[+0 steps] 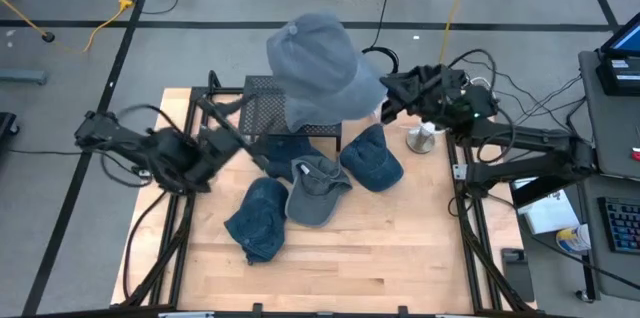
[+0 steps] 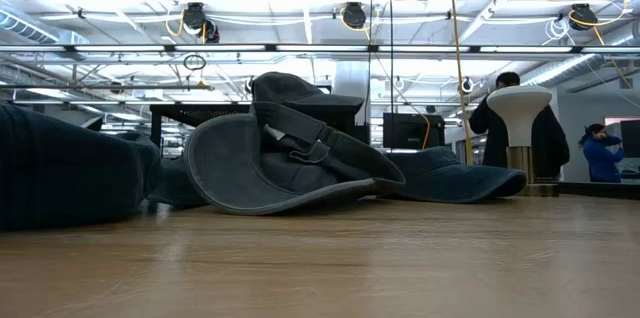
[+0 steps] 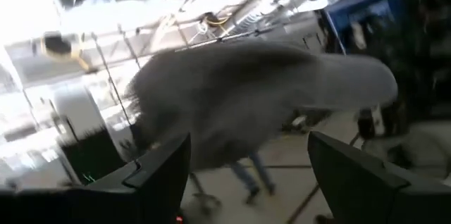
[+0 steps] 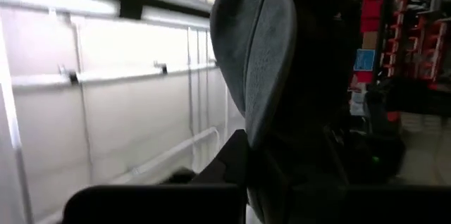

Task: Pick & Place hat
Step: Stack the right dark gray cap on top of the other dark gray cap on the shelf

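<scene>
The worktop (image 1: pixel 330 268) is a pale wooden table carrying a black mesh stand (image 1: pixel 262 98) near its far edge and a white hat post (image 1: pixel 424 138) toward its far right corner.

Raised well above the far middle of the worktop is the grey baseball cap (image 1: pixel 322 66), the largest thing in the high view. The right gripper (image 1: pixel 386 100) sits at the hat's right-hand brim, and its wrist view shows the brim edge-on, rising straight out from between fingers pressed together on it. So the hat lies directly in the right arm's grip and hangs leftward from it, its broad side spreading across the far edge.

The left gripper (image 1: pixel 222 144) is about as high, near the left edge by the mesh stand, its fingers (image 3: pixel 158 175) spread apart with nothing between them; from its wrist the grey hat is ahead of the opening, not inside it. The right arm is the nearer one. The hat post stands just beside the right gripper, on the side away from the hat.

Count: one raised baseball cap; on the worktop about four more hats, three denim-blue hats (image 1: pixel 258 220) and one grey cap (image 1: pixel 316 186); one stand; one post; two people (image 2: pixel 520 128) behind.
</scene>
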